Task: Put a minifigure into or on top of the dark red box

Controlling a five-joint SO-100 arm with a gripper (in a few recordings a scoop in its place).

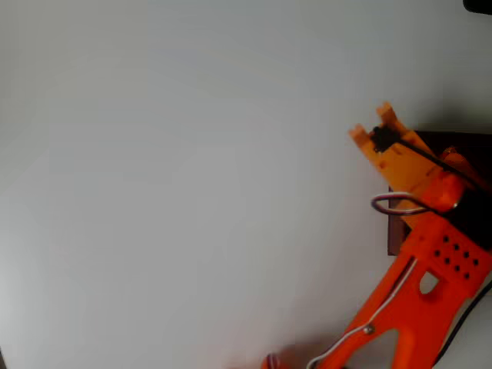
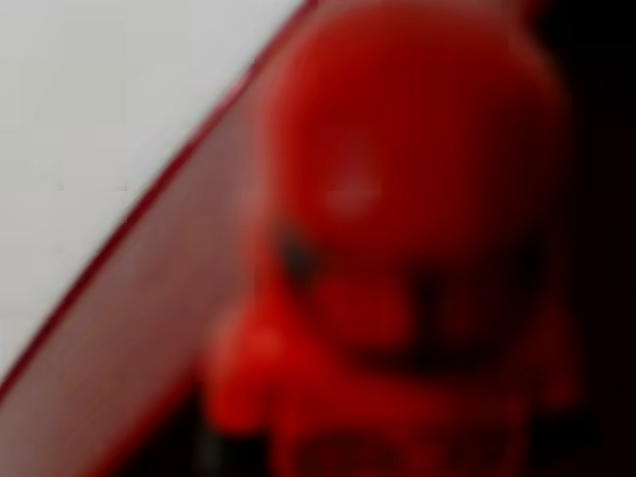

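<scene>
While most of the white table [image 1: 192, 169] lies bare across the left and middle of the overhead view, everything I can make out is crowded to the right. Low down near the bottom edge a small red-orange shape [image 1: 269, 361] pokes into the picture, too cut off for me to name. Further right the orange arm [image 1: 415, 300] rises on a slant from the bottom, with a white cable [image 1: 384, 307] running along it and looping at the wrist. Its gripper [image 1: 374, 123] points almost straight down, the fingers over the dark red box [image 1: 395, 231], which sits against the right edge. The arm covers much of the box, so I see only a strip of its reddish-brown wall and some dark interior beside the black cable [image 1: 430, 157].

From the wrist view, pale table fills the upper left, then the box wall [image 2: 149, 328] runs as a slanted band, and right of it the minifigure [image 2: 397, 248] looms very close and blurred, bright red against the dark interior. The pincer is gripping it.
</scene>
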